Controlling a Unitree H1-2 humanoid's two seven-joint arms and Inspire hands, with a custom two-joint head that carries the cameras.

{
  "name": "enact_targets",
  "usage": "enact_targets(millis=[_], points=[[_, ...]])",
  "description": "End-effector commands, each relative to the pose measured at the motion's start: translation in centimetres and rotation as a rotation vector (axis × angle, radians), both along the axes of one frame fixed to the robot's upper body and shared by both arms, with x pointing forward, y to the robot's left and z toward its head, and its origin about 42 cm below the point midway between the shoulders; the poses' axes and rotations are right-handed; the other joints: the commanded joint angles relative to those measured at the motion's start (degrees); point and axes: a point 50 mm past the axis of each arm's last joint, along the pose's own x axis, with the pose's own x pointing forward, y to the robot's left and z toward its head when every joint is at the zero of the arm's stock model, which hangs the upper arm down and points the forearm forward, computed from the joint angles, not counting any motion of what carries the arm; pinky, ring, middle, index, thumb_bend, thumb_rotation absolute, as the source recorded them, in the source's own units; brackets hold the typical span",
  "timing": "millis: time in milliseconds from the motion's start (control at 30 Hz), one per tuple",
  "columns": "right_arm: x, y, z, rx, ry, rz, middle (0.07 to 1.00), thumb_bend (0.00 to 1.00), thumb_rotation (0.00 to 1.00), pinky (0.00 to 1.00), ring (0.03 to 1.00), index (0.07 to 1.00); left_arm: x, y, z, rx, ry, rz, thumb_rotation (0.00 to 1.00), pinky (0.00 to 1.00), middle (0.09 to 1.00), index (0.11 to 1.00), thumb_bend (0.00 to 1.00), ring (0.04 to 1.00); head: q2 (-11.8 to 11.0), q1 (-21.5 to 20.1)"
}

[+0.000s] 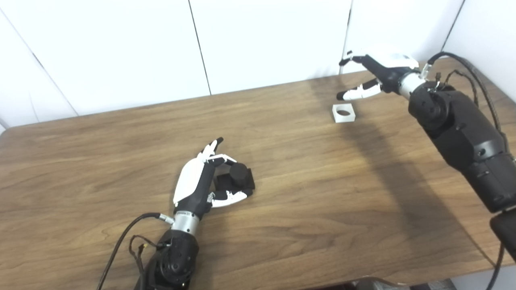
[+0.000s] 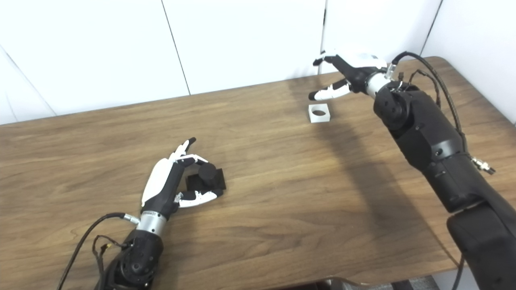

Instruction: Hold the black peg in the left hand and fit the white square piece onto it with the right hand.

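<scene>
My left hand cups the black peg mid-table, fingers around it, grasp unconfirmed. My right hand, spread and empty, hovers beside the white square piece near the table's far-right edge; I should pinch its outer walls, keeping the hole clear.

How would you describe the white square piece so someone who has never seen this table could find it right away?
Start at the long brown wooden table and look to its far right part, near the white wall. Just in front of the right hand, whose fingers are spread above it, a small white square block with a round hole lies flat on the wood. It is the only white loose part; the other one is black.
</scene>
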Motion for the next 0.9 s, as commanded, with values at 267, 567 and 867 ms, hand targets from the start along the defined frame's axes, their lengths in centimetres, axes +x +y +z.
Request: enact_targets(millis=[267, 567, 867], points=[[1.9, -0.7, 3.7, -0.098, -0.008, -0.017, 0.974, 0.74, 0.62, 0.98, 1.000, 0.849, -0.5, 1.1, -1.7, 0.072, 0.063, 0.016, 0.08, 1.00, 0.993, 0.495, 0.52, 1.000, 0.3, 0.3], [1.9, -1.7, 2.3, -0.118, 0.030, -0.030, 0.971, 0.74, 0.61, 0.97, 0.996, 0.847, -0.5, 1.1, -1.6, 0.070, 0.070, 0.022, 0.08, 1.00, 0.993, 0.495, 0.52, 1.000, 0.7, 0.6], [1.3, -2.0, 2.0, -0.132, 0.060, -0.007, 0.982, 0.74, 0.68, 0.97, 0.998, 0.862, -0.4, 1.3, -1.6, 0.067, 0.076, 0.028, 0.08, 1.00, 0.993, 0.495, 0.52, 1.000, 0.8, 0.4]])
